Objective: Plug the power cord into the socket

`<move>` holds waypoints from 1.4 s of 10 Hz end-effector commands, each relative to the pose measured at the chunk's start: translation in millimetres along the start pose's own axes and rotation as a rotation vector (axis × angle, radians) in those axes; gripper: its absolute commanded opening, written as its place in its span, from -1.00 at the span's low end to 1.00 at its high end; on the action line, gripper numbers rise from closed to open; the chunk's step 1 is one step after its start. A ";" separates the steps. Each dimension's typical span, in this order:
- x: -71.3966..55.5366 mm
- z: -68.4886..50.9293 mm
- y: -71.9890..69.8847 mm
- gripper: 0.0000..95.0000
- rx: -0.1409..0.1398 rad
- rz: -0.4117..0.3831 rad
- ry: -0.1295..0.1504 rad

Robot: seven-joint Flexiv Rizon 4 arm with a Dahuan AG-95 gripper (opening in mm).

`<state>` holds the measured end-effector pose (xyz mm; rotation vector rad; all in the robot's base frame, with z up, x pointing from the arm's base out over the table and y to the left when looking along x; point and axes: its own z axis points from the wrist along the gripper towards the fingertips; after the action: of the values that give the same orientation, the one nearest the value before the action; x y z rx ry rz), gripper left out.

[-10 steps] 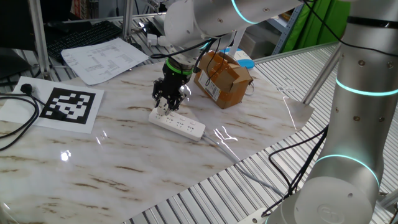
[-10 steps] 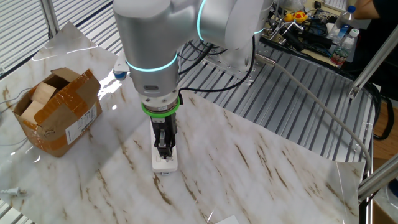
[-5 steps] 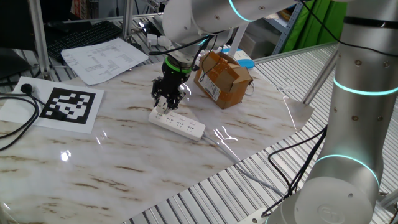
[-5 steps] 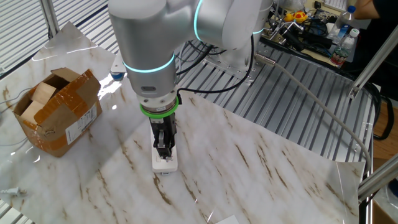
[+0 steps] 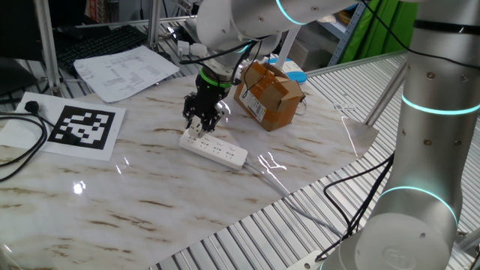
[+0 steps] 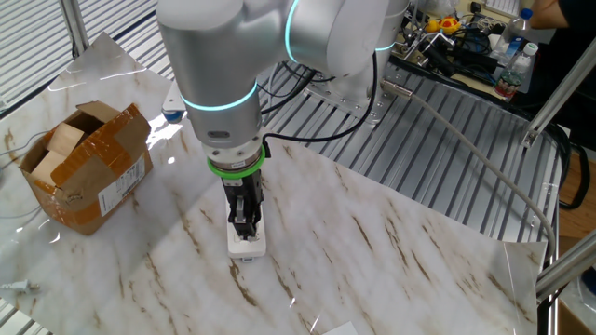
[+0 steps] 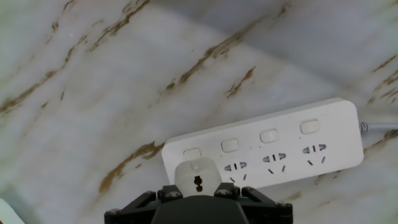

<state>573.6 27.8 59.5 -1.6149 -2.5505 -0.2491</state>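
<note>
The white power strip (image 5: 223, 151) lies on the marble table; it also shows in the other fixed view (image 6: 248, 245) and in the hand view (image 7: 280, 146). The small white plug (image 7: 198, 178) with a dark mark sits at the strip's end outlet, next to three free outlets. My gripper (image 5: 199, 124) points straight down on that end of the strip, shut on the plug; it shows in the other fixed view (image 6: 244, 221) and at the bottom of the hand view (image 7: 198, 194). How deep the plug sits is hidden.
A brown cardboard box (image 5: 268, 94) stands just behind the strip, also in the other fixed view (image 6: 84, 167). A marker sheet (image 5: 82, 127), printed papers (image 5: 124, 71) and a black cable (image 5: 19, 161) lie to the left. The strip's thin cable (image 5: 262, 174) runs right.
The arm's upper body has shifted slightly; the gripper stays down on the strip's end with the plug.
</note>
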 end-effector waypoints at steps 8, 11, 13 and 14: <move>1.3 1.0 -0.4 -1.00 0.026 -0.013 0.002; 0.9 0.2 2.0 -1.00 0.032 -0.020 -0.005; -1.3 -0.2 5.5 -1.00 0.040 -0.024 -0.003; -2.0 -0.2 5.6 -1.00 0.047 -0.035 -0.008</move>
<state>581.2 27.5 58.7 -1.5572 -2.5722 -0.1851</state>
